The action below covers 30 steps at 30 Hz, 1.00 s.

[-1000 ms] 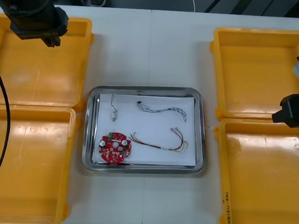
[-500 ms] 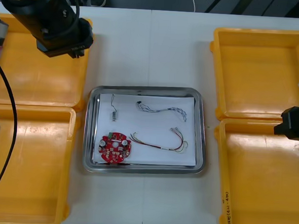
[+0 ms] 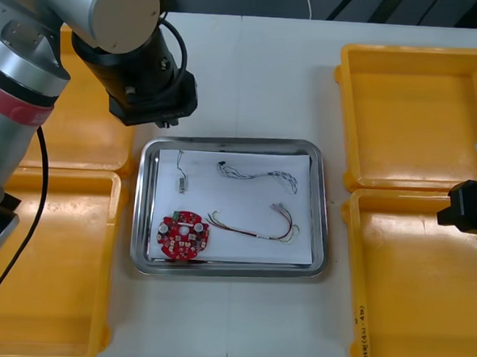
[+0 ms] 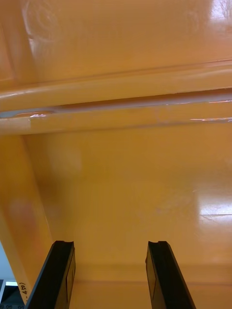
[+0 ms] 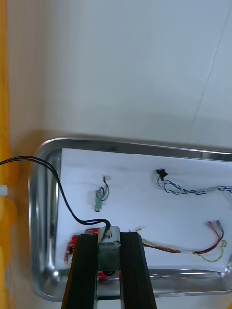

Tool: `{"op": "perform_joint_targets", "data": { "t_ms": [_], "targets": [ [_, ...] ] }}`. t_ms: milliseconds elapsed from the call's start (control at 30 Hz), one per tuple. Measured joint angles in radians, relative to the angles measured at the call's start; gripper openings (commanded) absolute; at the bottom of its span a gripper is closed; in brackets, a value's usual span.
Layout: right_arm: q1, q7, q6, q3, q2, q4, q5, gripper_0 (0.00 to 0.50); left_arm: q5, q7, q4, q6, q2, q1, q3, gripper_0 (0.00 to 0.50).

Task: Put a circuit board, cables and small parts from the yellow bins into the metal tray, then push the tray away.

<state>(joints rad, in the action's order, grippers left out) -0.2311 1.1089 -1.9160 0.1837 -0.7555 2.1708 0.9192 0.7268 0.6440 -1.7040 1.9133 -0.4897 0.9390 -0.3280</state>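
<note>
Watching the left wrist feed: the left hand [image 5: 108, 240] is closed, its black fingers [image 5: 85, 270] clamped on a small metal part [image 5: 108, 236]. A black cable [image 5: 29, 161] runs off that part in a loop and out past the rim of the metal tray [image 5: 41, 217].

On the front camera I have the left arm [image 3: 143, 80] at 11 o'clock off the tray, over the bench [image 3: 253, 74] beside the corner of the far left bin.

The tray sits at the centre of the bench, white inside, with the yellow bins [image 3: 412, 116] two to each side. Going round what lies in it:
- The red circuit board [image 3: 184, 237] lies flat at 7 o'clock.
- A red and yellow cable [image 3: 256, 226] starts just off the board's 3 o'clock and curls across to 4 o'clock. I can't tell whether its end touches the board.
- A twisted blue and white cable [image 3: 259, 176] stretches across 1 o'clock, apart from the rest.
- A second metal part [image 3: 179, 177] with a thin lead is at 10 o'clock.

The right arm [image 3: 467, 207] is parked at the bench's 3 o'clock edge, over the seam between the two right bins. On its wrist feed the right hand [image 4: 110, 246] is open, fingers wide apart above the floor of a bin.
</note>
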Motion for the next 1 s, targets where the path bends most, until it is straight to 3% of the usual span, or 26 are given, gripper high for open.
{"op": "perform_joint_targets", "data": {
  "t_ms": [367, 633, 1000],
  "targets": [
    [0.000, 0.000, 0.000, 0.000, 0.010, 0.007, -0.023, 0.427, -0.056, -0.045, -0.043, 0.000, 0.080, -0.054, -0.028, 0.000],
    [0.000, 0.000, 0.000, 0.000, 0.048, 0.007, -0.065, 0.428, -0.094, -0.045, -0.045, 0.000, 0.091, -0.068, -0.120, 0.000],
    [0.001, 0.001, 0.000, -0.001, 0.061, 0.008, -0.108, 0.427, -0.181, -0.043, -0.044, -0.033, 0.131, -0.138, -0.138, 0.000]
  ]
}}
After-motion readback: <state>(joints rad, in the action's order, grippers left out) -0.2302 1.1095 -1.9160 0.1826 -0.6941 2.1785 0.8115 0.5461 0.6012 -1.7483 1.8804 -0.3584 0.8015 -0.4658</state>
